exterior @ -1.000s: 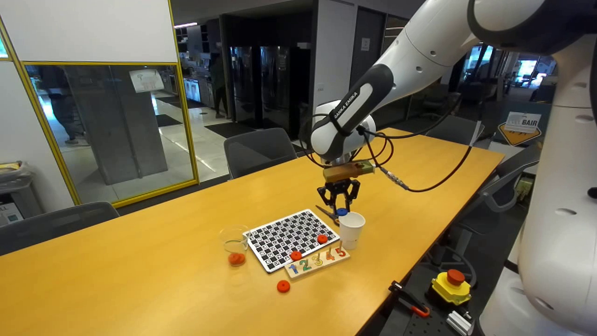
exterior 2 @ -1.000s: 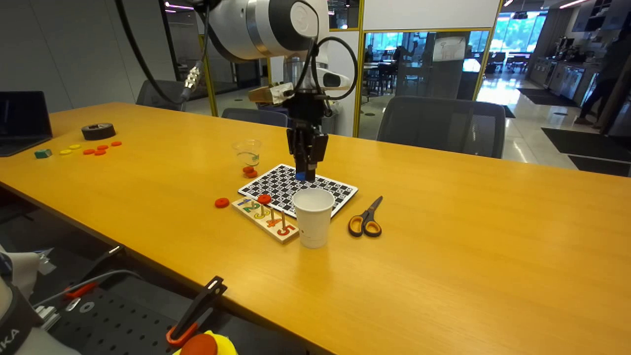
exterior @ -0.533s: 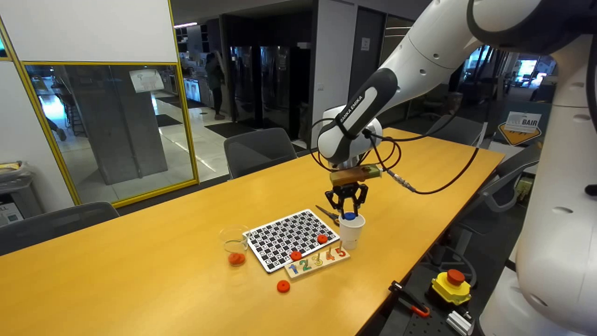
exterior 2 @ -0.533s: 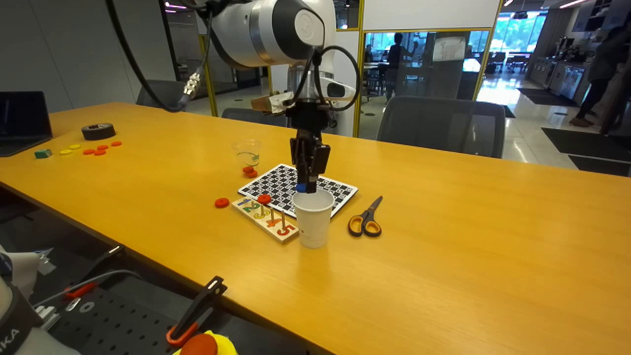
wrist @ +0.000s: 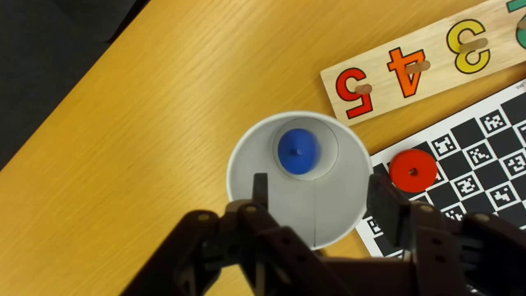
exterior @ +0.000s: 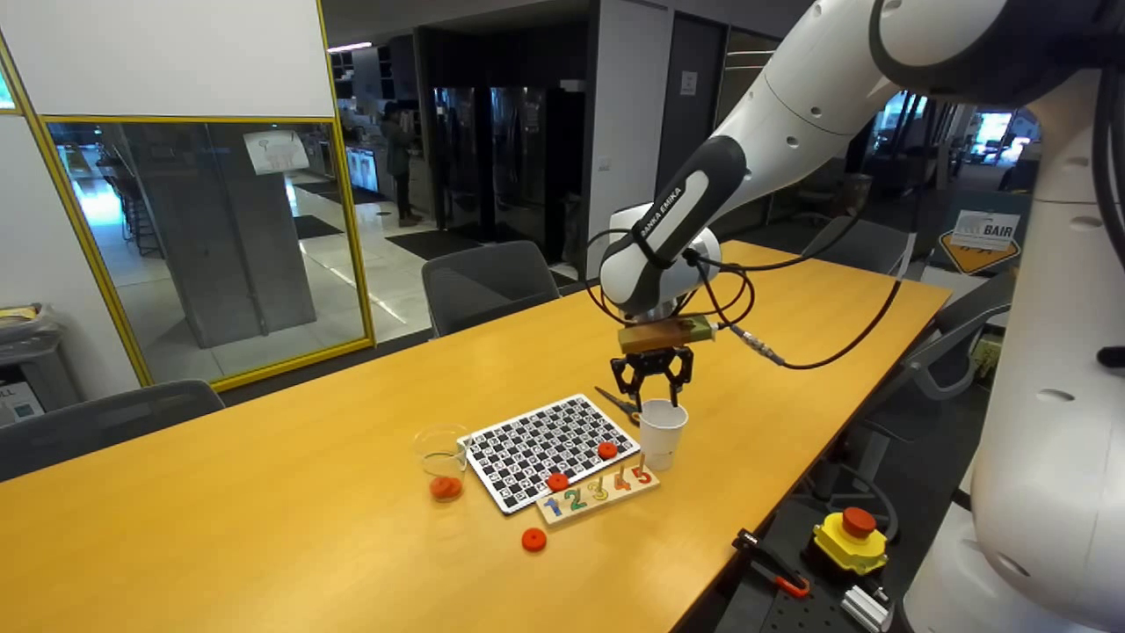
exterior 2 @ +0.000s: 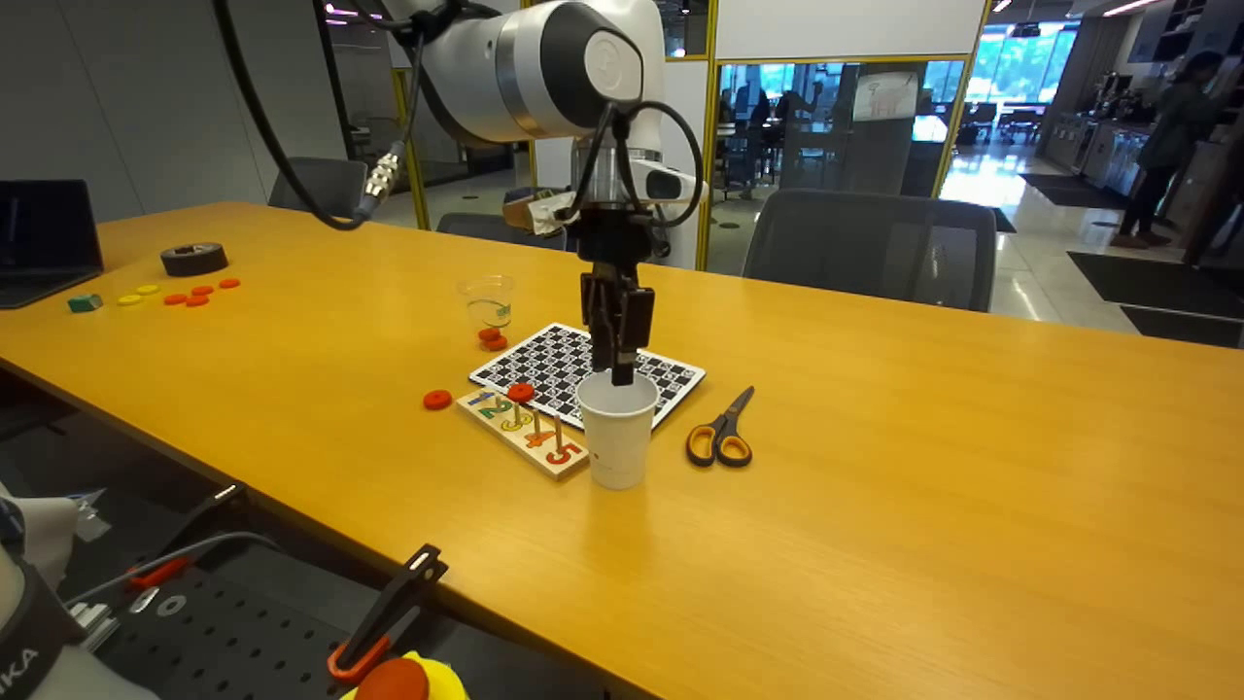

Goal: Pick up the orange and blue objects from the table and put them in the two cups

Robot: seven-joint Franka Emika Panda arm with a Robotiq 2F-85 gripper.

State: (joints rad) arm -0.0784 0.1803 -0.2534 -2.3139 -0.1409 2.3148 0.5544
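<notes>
Sideways drift could be tipping the white cup [exterior 2: 619, 437].
Wrist view, lower centre: my empty pincer [wrist: 318, 187] is gaping partway.

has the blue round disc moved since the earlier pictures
Yes, downward: the blue round disc, earlier at the rim of the white paper cup in an exterior view, no longer shows there; the wrist view now shows it inside the cup.

The white cup [exterior 2: 619, 439] (upright) contains a blue disc [wrist: 297, 151].
</notes>
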